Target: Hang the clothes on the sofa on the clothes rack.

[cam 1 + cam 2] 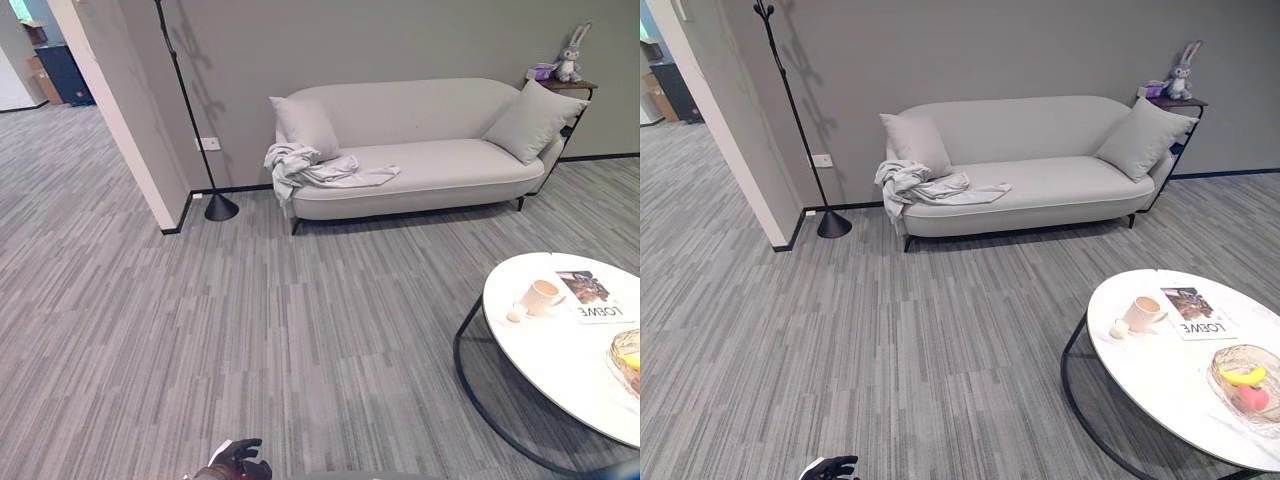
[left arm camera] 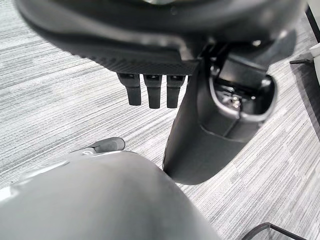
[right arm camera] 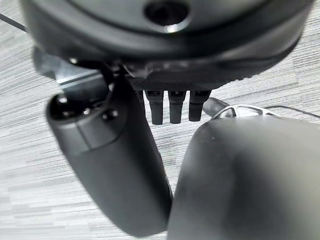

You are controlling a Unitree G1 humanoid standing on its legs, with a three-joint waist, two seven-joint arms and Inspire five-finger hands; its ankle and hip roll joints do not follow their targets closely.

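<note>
Approach step: my left hand and right hand hang empty with fingers relaxed straight, clothes heaped at the sofa's left end, rack just beside it, so next I walk closer.

We see a grey sofa with crumpled clothes lying on its seat between two cushions.

Left hand low, fingers straight and relaxed; right hand likewise, nothing held.
</note>
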